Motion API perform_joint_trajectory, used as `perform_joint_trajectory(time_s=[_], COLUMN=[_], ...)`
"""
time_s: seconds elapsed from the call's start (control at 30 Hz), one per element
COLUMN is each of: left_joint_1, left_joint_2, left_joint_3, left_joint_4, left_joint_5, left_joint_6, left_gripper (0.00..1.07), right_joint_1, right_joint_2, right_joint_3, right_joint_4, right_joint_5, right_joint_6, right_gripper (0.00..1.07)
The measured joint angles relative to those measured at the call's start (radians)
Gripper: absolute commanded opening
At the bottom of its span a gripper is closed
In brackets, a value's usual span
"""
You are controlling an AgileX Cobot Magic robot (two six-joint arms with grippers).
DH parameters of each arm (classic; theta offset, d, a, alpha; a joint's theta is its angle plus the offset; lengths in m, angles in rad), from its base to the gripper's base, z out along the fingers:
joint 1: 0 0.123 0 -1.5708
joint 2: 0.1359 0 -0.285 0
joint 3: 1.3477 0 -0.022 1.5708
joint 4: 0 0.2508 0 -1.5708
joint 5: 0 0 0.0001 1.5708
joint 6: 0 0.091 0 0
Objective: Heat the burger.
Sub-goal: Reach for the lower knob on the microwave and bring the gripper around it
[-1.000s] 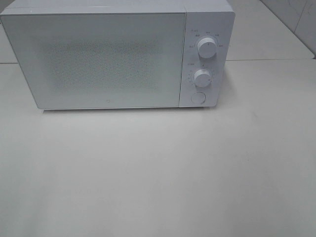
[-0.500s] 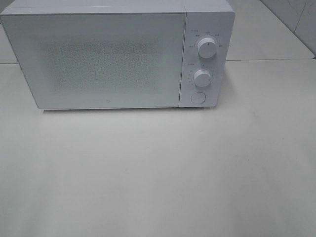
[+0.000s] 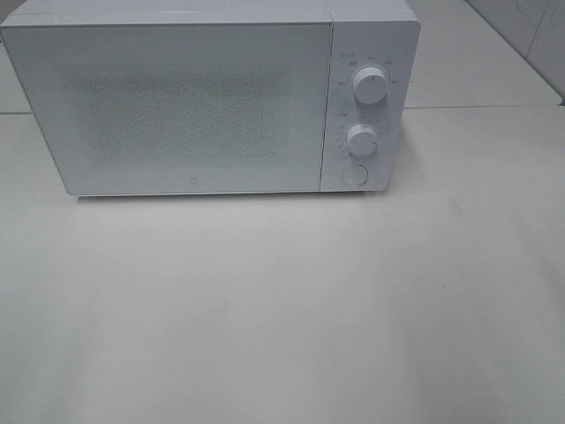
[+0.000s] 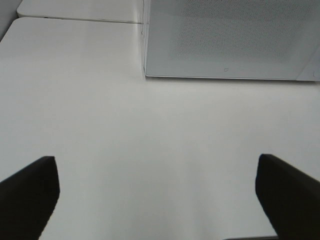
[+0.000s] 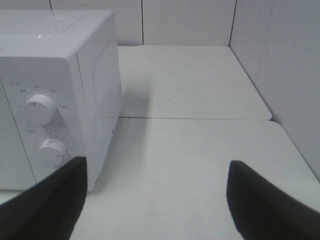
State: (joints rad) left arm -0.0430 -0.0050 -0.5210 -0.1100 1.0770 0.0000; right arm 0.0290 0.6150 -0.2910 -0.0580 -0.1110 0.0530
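Observation:
The burger is out of view in every frame. A white microwave (image 3: pixel 203 97) stands at the back of the table with its door shut; it also shows in the left wrist view (image 4: pixel 230 40) and the right wrist view (image 5: pixel 55 95). Its panel carries two knobs (image 3: pixel 371 86) and a round button (image 3: pixel 354 176). Neither arm shows in the exterior high view. My left gripper (image 4: pixel 157 200) is open and empty over the bare table in front of the microwave. My right gripper (image 5: pixel 157 200) is open and empty to the right of the microwave.
The white table (image 3: pixel 282 309) stretches in front of the microwave. A second table surface (image 5: pixel 195 80) lies behind, with a seam between them. A tiled wall (image 5: pixel 285 75) bounds the right side.

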Motion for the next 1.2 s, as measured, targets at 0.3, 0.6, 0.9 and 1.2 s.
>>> perform_joint_trajectory(time_s=[0.3,0.6,0.9,1.2], left_joint_1=[0.0,0.0,0.0,0.0], left_joint_2=[0.0,0.0,0.0,0.0], left_joint_3=[0.0,0.0,0.0,0.0], left_joint_4=[0.0,0.0,0.0,0.0], left_joint_5=[0.0,0.0,0.0,0.0], left_joint_6=[0.0,0.0,0.0,0.0], left_gripper=[1.0,1.0,1.0,1.0], right_joint_1=[0.0,0.0,0.076,0.314], right_joint_2=[0.233,0.408,0.583,0.715], right_joint_3=[0.0,0.0,0.0,-0.001], right_joint_4=[0.01,0.121,0.296,0.611], right_joint_5=[-0.28,-0.489,-0.675,-0.897], right_joint_6=[-0.026,-0.139,-0.256,-0.508], right_gripper=[0.73,0.73,0.73,0.73])
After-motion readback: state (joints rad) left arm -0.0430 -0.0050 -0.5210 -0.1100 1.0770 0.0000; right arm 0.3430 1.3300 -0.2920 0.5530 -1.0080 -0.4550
